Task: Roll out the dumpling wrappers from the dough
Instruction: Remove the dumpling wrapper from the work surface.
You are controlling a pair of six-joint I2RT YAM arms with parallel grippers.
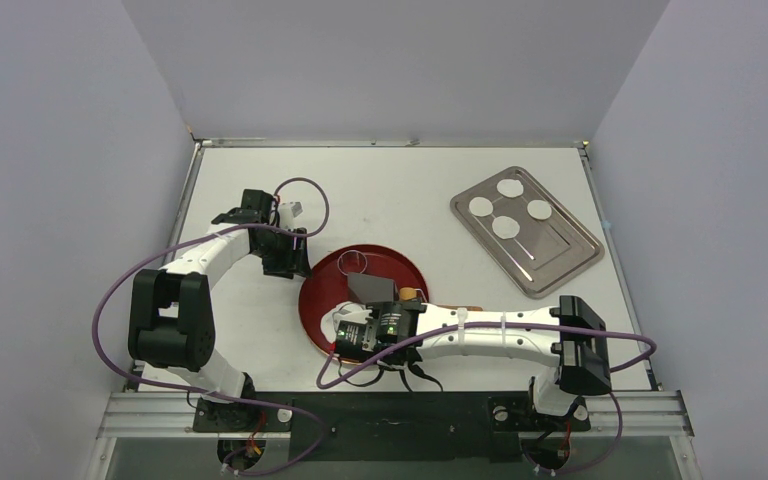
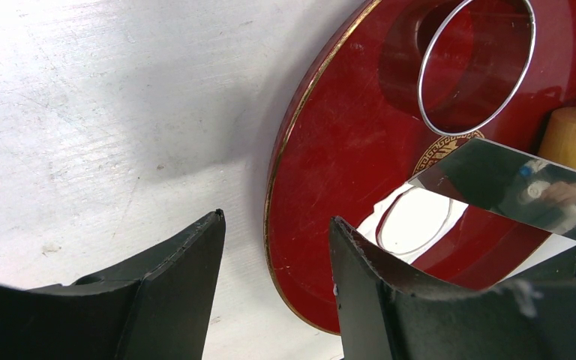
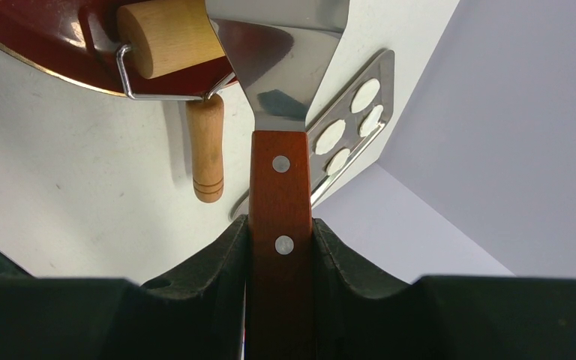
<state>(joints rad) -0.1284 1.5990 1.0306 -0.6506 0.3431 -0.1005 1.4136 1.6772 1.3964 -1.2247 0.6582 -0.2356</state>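
Right hand [image 3: 281,234]: clamped on spatula [image 3: 281,90] handle.
Left hand [image 2: 276,225]: open, empty, beside plate [image 2: 330,150].
Dough [image 2: 420,225]: on plate, under spatula.
Wrappers [image 1: 505,227]: 4 on far-right tray [image 1: 560,255].
Technique: spatula best held flat, slid slowly.

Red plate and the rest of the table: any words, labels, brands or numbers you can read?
None readable.
Red plate: a gold patterned emblem at its centre, partly hidden by the spatula; no letters can be made out.
Metal tray: no writing.
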